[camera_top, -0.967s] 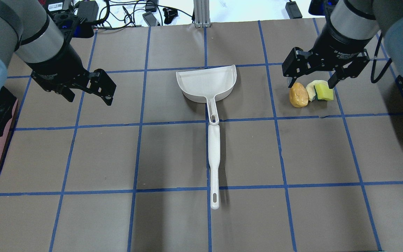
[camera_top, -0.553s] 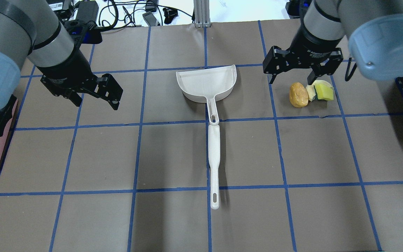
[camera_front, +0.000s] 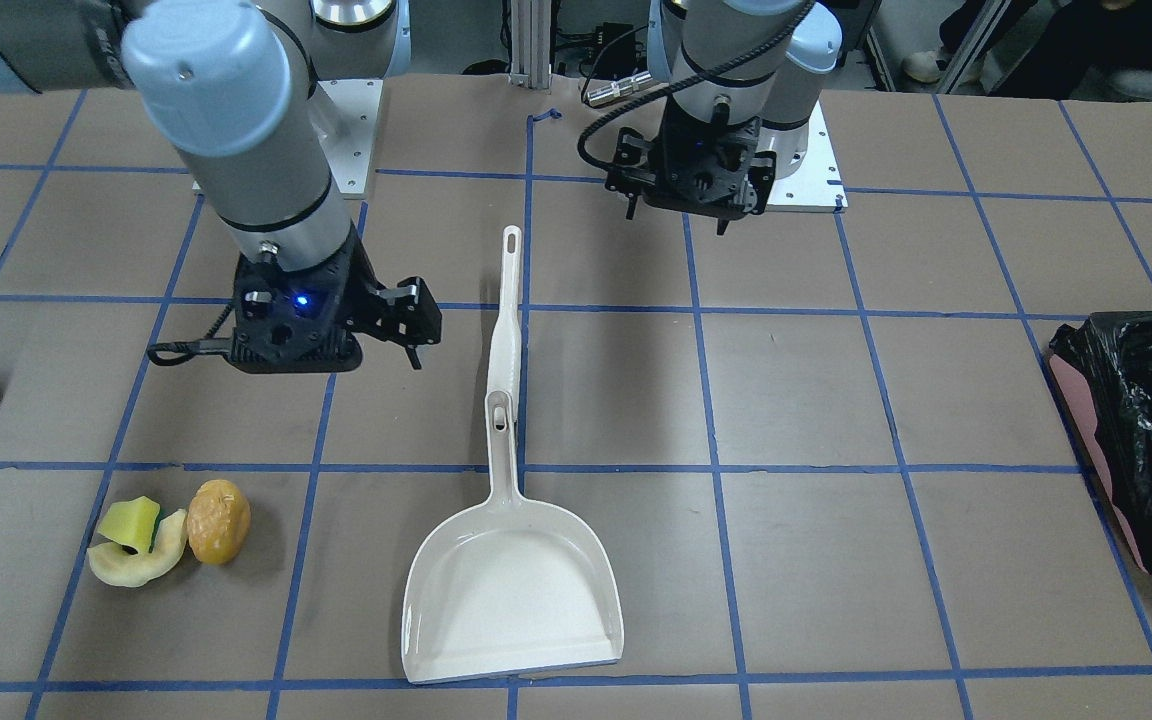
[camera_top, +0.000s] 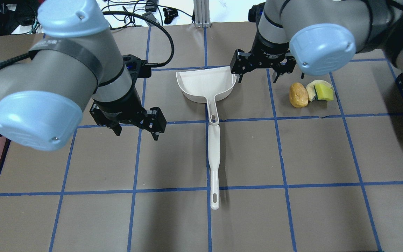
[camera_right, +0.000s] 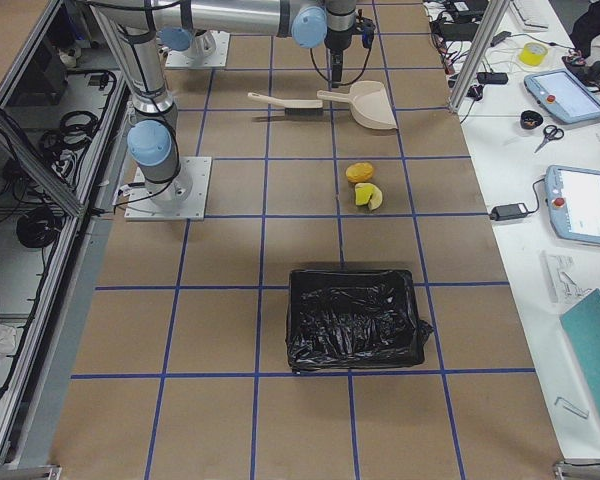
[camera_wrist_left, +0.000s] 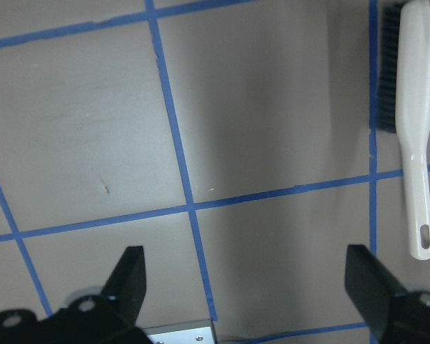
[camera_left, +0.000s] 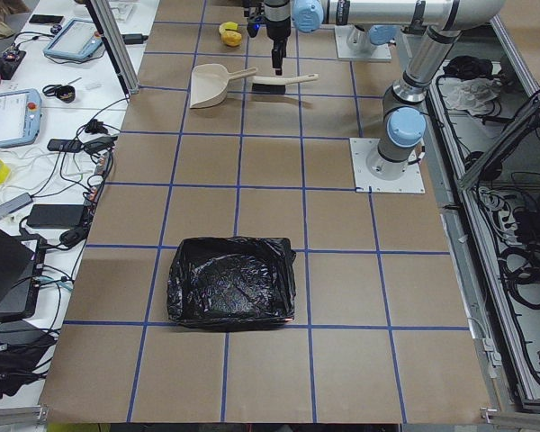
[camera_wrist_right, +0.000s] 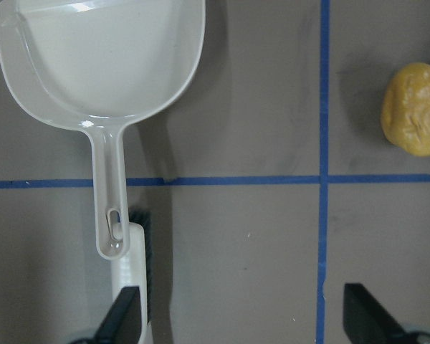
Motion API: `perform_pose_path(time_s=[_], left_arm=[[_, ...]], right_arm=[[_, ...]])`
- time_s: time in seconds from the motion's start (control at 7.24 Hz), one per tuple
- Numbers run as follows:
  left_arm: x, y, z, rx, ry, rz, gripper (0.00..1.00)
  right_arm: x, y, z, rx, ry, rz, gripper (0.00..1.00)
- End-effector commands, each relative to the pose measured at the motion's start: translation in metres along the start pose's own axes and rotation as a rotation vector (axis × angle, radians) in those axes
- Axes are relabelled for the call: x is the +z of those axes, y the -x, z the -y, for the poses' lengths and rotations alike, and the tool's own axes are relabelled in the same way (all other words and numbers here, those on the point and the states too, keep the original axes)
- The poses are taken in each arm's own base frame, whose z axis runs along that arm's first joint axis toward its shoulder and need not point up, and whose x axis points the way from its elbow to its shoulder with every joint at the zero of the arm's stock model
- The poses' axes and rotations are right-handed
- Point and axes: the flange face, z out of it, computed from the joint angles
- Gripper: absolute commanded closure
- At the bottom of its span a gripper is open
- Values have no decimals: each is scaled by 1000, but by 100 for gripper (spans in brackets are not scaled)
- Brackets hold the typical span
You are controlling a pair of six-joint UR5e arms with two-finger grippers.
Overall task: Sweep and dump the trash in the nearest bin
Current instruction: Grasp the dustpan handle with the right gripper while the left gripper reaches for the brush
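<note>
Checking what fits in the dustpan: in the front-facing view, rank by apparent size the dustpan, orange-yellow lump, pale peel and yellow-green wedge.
1. dustpan, by far the largest.
2. pale peel and orange-yellow lump look about alike, so I won't rank them.
3. yellow-green wedge, seemingly smallest, though the peel hides part of it.

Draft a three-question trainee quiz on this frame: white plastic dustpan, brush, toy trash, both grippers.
1. True or false: the left gripper holds the white-handled, dark-bristled brush.
2. The orange-yellow lumpy oval toy lies: A) inside the white plastic dustpan; B) apart from it, toward the robot's right; C) under the brush.
3. Fill in: the right gripper is ___ and holds nothing.
Key: 1 false; 2 B; 3 open.
</note>
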Motion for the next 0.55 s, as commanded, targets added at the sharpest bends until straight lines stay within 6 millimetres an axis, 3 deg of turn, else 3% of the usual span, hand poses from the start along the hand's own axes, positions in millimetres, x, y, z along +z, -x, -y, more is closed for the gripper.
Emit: perform_pose_path(time_s=[0.0,0.28,0.41], left_arm=[[25,-47,-21,4,9,-69,0],[88,-84,-40,31,-54,-73,0],[119,-93,-54,21,-56,-75,0]], right_arm=[[58,43,20,-3,-9,8,0],[98,50,38,-12,12,2,0],[106,71,26,-33,23,-5,0]])
